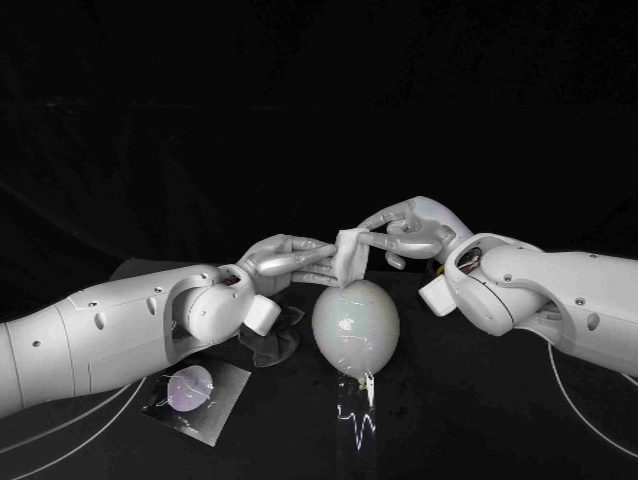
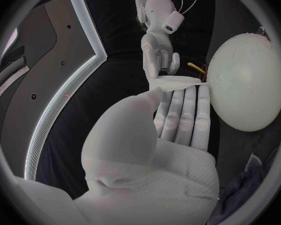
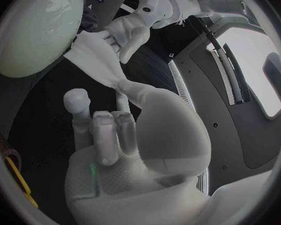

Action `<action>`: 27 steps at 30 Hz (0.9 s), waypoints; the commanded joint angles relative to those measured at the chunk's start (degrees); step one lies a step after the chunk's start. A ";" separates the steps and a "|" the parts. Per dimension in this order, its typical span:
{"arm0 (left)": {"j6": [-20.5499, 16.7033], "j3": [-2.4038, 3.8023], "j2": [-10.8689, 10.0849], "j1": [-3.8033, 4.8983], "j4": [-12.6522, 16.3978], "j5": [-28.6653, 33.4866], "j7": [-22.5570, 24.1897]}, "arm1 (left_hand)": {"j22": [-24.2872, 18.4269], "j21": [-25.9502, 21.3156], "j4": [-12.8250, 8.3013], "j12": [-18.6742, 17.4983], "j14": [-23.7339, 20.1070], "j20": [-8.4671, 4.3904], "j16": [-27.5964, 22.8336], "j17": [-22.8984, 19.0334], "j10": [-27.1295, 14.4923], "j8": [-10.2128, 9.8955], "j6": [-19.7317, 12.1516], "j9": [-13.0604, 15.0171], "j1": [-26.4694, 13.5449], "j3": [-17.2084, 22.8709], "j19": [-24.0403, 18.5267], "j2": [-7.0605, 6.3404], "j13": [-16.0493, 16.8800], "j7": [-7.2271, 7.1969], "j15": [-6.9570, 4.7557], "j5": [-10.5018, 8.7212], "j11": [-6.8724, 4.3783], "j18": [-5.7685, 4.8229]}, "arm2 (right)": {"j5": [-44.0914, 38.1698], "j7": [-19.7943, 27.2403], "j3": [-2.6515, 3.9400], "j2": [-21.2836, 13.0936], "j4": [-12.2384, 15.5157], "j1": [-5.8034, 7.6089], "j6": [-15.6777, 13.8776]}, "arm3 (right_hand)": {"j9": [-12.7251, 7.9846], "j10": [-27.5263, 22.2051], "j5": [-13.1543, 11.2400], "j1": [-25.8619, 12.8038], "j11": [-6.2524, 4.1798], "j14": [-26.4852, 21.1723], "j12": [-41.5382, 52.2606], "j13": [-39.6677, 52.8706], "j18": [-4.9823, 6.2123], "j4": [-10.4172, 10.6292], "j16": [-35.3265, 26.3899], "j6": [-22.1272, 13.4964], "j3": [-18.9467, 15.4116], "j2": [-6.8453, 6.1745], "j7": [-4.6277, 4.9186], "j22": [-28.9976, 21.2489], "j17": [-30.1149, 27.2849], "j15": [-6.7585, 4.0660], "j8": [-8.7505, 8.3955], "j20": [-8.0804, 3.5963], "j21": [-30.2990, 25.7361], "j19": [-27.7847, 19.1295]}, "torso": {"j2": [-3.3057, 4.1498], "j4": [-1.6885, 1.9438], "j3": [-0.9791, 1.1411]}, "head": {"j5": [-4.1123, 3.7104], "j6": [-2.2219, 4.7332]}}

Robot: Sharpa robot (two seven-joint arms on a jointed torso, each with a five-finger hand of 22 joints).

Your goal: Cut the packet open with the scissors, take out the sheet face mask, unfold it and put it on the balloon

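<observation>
The white sheet mask [image 1: 352, 252] is still folded into a narrow strip and hangs in the air just above the pale balloon [image 1: 354, 325]. My left hand [image 1: 290, 262] grips one end of it with its thumb over flat fingers [image 2: 178, 117]. My right hand [image 1: 413, 232] pinches the other end between thumb and a finger, seen in the right wrist view at the mask [image 3: 93, 55]. The balloon [image 2: 247, 80] lies on the table right under both hands. The opened silver packet [image 1: 189, 390] lies at the front left. A yellow scissors handle [image 2: 195, 66] shows behind the balloon.
A dark cloth [image 1: 276, 345] lies between the packet and the balloon. Thin white cables [image 1: 608, 410] run across the table under both arms. The balloon's knotted end [image 1: 360, 385] points toward the front edge.
</observation>
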 commanded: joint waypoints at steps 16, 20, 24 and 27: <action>0.38 0.08 0.10 0.01 0.29 -0.34 1.49 | 0.39 0.24 -1.76 -0.06 0.91 -0.36 -0.47 0.50 2.73 1.79 1.96 0.91 1.77 2.20 0.51 -0.55 0.02 -0.80 -0.45 0.07 -0.70 0.79 | -0.51 -0.12 0.04 0.21 0.02 0.01 0.82 | 2.32 6.08 0.20 -0.03 -0.28 5.90 0.21 15.05 1.16 -0.35 0.20 0.33 0.07 0.50 0.01 0.09 15.10 -0.32 0.61 -0.25 0.29 0.38 | -0.01 0.00 0.00 | -0.08 -0.05; 0.11 0.08 0.10 0.01 0.36 -0.34 1.65 | 0.49 0.45 -2.16 -0.07 1.16 -0.46 -0.44 0.62 3.14 2.07 2.16 1.09 1.88 2.35 0.62 -0.69 0.02 -0.90 -0.54 0.07 -0.82 0.79 | -0.53 -0.15 0.04 0.23 0.00 0.01 0.85 | 2.32 6.08 0.20 -0.03 -0.28 5.90 0.21 15.05 1.16 -0.35 0.20 0.33 0.07 0.50 0.01 0.09 15.10 -0.32 0.61 -0.25 0.29 0.38 | 0.00 -0.01 0.01 | -0.09 -0.04; -0.19 0.09 0.11 0.01 0.39 -0.34 1.82 | 0.72 0.94 -2.67 0.01 1.76 -0.69 -0.28 0.86 3.95 2.64 2.60 1.41 1.93 2.52 0.96 -0.61 0.04 -1.14 -0.76 0.07 -1.08 0.80 | -0.53 -0.17 0.04 0.24 -0.01 0.01 0.87 | 2.32 6.08 0.20 -0.03 -0.28 5.90 0.21 15.05 1.16 -0.35 0.20 0.33 0.07 0.50 0.01 0.09 15.10 -0.32 0.61 -0.25 0.29 0.38 | 0.01 -0.01 0.02 | -0.09 -0.07; -0.53 0.09 0.10 0.01 0.42 -0.34 2.02 | 1.01 1.54 -3.22 0.13 2.41 -0.98 -0.10 1.10 4.82 3.25 2.99 1.76 1.98 2.62 1.33 -0.38 0.09 -1.45 -1.03 0.07 -1.41 0.80 | -0.53 -0.20 0.04 0.23 0.00 0.01 0.89 | 2.32 6.08 0.20 -0.03 -0.28 5.90 0.21 15.05 1.16 -0.35 0.20 0.33 0.07 0.50 0.01 0.09 15.10 -0.32 0.61 -0.25 0.29 0.38 | 0.00 -0.03 0.02 | -0.10 -0.07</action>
